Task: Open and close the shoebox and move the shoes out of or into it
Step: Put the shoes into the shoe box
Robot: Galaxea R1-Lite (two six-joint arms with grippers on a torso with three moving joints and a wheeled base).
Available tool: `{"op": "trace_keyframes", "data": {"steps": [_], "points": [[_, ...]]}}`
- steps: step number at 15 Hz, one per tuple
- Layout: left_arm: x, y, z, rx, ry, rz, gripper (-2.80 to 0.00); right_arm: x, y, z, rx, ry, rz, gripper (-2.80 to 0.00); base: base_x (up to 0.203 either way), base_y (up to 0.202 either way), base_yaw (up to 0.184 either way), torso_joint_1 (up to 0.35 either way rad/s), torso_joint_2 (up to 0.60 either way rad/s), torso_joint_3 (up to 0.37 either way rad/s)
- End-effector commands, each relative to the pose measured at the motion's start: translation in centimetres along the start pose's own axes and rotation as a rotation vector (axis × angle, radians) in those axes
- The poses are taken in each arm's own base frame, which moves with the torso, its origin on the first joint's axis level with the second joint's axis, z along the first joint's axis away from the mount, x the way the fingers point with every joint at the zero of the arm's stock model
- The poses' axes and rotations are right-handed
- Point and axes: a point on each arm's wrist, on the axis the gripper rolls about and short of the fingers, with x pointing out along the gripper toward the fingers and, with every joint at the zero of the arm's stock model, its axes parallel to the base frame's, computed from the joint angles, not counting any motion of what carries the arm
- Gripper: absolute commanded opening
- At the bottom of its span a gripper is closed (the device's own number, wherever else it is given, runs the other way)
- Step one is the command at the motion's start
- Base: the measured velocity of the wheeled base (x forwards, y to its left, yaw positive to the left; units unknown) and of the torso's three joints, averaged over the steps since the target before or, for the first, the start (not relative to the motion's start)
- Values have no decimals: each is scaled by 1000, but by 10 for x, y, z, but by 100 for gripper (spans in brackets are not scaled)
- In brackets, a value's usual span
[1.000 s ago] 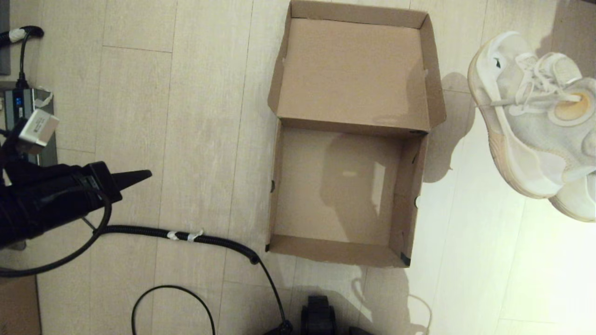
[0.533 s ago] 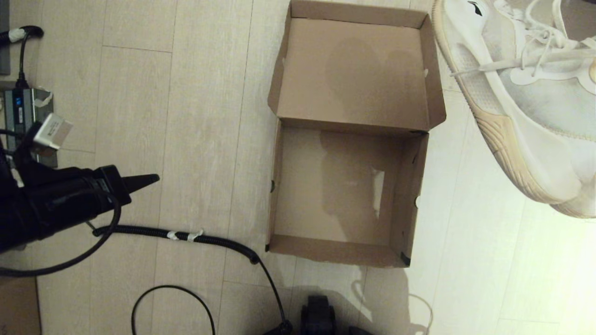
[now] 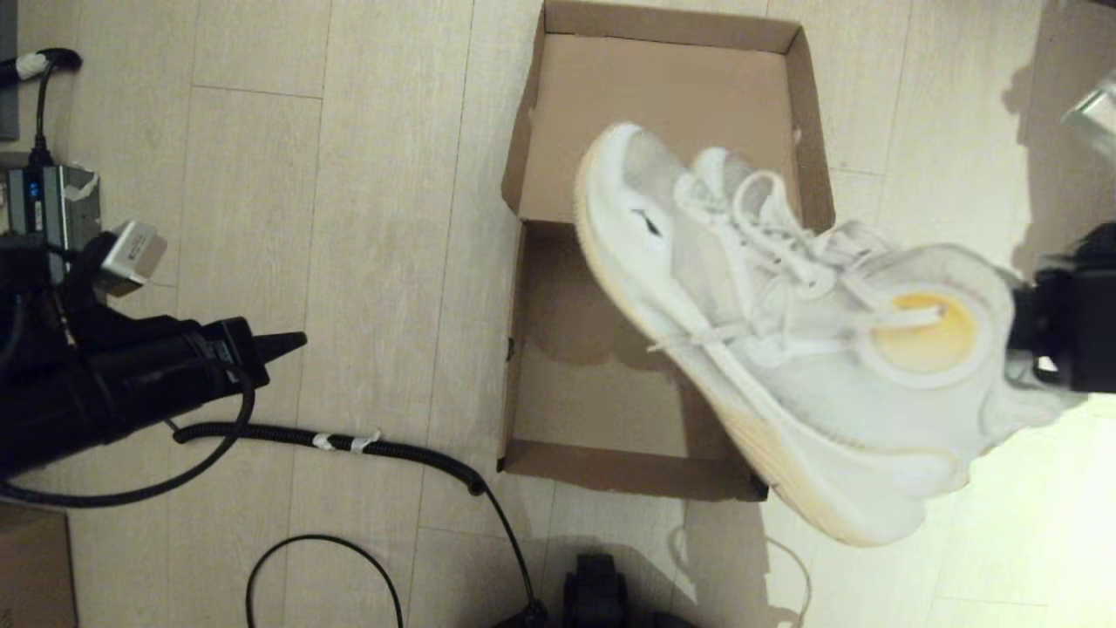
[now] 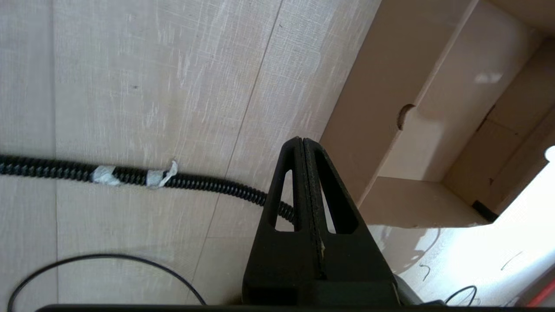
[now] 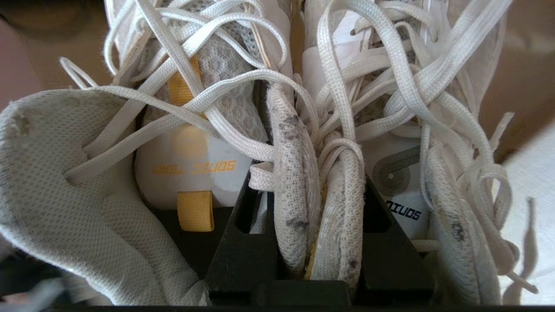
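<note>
right gripper (image 5: 318,225): clamping both collars of the shoes (image 3: 785,349), hanging over the shoebox (image 3: 610,471) (lid open)
left gripper (image 3: 292,342): pressed closed, idling over floor left of box

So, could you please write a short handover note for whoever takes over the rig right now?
Right gripper: shut on the shoes, pinching the inner collars of both together, held in the air above the shoebox.
Left gripper: shut, empty, parked over the floor to the left of the box.
Shoebox: on the floor, lid flap folded back, nothing visible inside.
Done: box opened, pair picked up and carried over it.
Left: lower the shoes in, release, close the lid.
</note>
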Motion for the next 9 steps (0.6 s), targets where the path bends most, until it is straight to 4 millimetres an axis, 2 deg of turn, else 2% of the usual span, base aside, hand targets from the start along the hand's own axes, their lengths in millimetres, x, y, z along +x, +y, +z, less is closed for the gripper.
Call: {"op": "trace_keyframes", "data": {"steps": [1, 3, 4, 9], "points": [[19, 0, -3, -4, 35, -7, -280, 36, -3, -16, -31, 29, 9, -280, 0, 0, 0, 0, 0, 0], [27, 1, -2, -4, 38, -8, -280, 76, 0, -34, -103, 2, -38, -280, 0, 0, 0, 0, 0, 0], [29, 1, 0, -2, 35, -8, -280, 89, -1, -41, -132, 8, -67, -280, 0, 0, 0, 0, 0, 0], [35, 2, 3, -2, 33, -12, -280, 124, -14, -53, -233, 5, -132, -280, 0, 0, 0, 0, 0, 0]]}}
